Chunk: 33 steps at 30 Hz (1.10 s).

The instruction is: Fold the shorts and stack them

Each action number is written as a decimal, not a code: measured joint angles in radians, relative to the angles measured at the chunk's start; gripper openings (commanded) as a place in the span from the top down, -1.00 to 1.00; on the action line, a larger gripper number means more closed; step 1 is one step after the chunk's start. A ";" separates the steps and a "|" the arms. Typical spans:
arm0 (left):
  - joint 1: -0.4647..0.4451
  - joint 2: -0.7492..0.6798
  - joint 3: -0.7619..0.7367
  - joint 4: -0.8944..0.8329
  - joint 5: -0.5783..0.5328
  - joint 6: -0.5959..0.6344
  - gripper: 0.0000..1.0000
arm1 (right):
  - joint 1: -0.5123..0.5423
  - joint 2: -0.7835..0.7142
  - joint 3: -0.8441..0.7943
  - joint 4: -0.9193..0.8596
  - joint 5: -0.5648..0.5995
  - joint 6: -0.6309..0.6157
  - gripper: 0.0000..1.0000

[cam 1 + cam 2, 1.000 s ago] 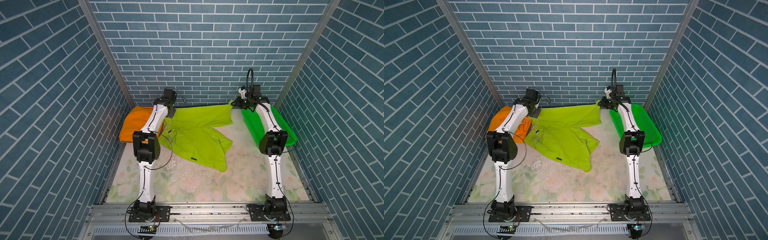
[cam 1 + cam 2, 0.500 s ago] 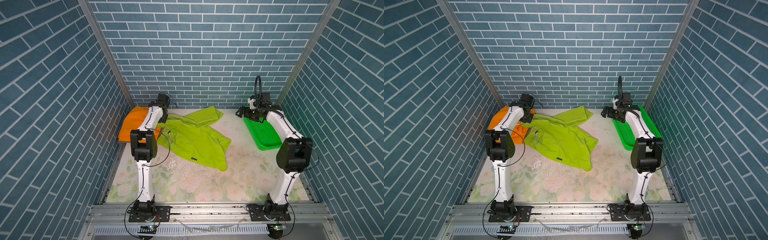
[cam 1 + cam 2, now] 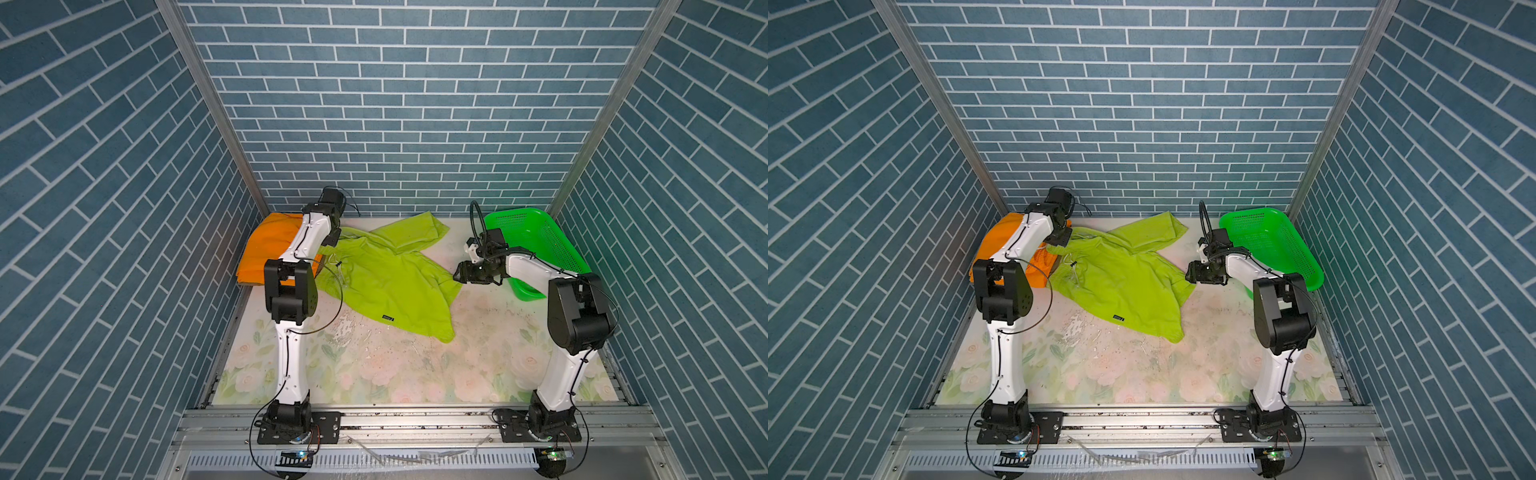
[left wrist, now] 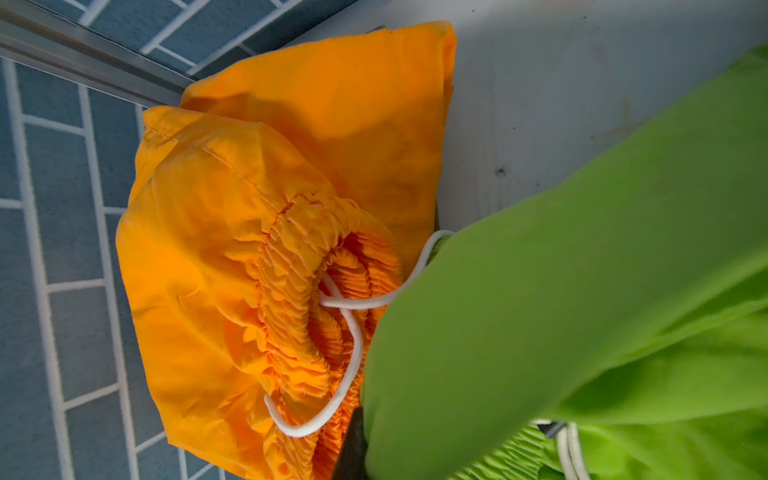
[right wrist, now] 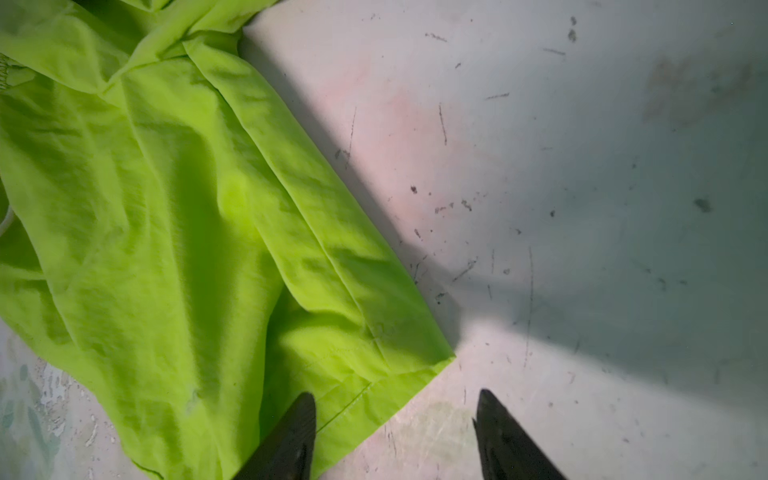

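Clamping lime green shorts, left hand, right hand parted, empty

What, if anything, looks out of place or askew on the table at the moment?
The lime green shorts lie crumpled and skewed across the far middle of the table, one leg flipped back toward the wall. The orange shorts sit folded in the far left corner. The table's print looks scuffed and flaked.
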 measured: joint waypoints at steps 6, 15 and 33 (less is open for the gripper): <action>-0.011 0.000 -0.001 0.000 0.000 -0.001 1.00 | 0.006 0.083 0.005 0.042 0.004 -0.009 0.27; -0.011 0.000 -0.028 0.002 0.000 -0.002 1.00 | 0.009 0.121 0.114 -0.030 0.130 -0.012 1.00; -0.021 -0.001 -0.046 0.008 0.008 -0.008 1.00 | -0.020 0.190 0.483 -0.232 0.343 -0.154 -0.73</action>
